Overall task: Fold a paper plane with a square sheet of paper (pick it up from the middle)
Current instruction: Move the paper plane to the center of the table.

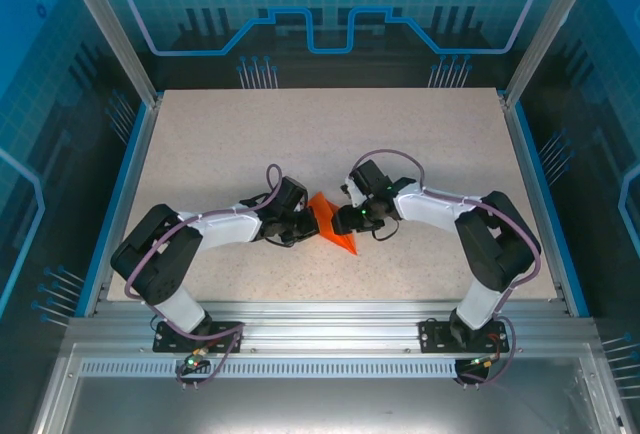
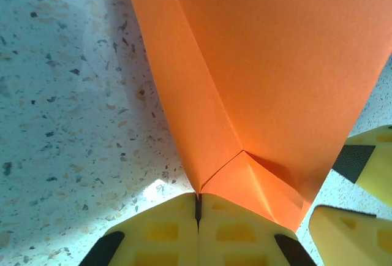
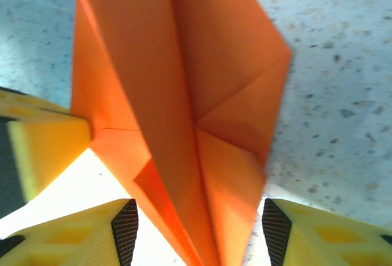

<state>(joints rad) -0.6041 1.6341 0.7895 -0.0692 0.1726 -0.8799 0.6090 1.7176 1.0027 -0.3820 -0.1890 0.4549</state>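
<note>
The square sheet of paper (image 1: 331,224) is bright orange and folded into a creased, pointed shape. It sits between my two grippers near the middle of the table. My left gripper (image 1: 304,222) is shut, and its yellow fingertips (image 2: 171,220) pinch a corner of the paper (image 2: 257,76) at a crease. My right gripper (image 1: 348,218) is open. Its fingers (image 3: 125,229) stand on either side of the paper's narrow folded end (image 3: 184,94), with a gap to each black pad. The left gripper's finger (image 3: 43,146) presses the paper's edge in the right wrist view.
The speckled table (image 1: 330,134) stretches behind and to both sides of the arms. Blue rails and frame posts (image 1: 120,204) border it. In the left wrist view the right gripper's two yellow fingers (image 2: 361,165) sit close beside the paper.
</note>
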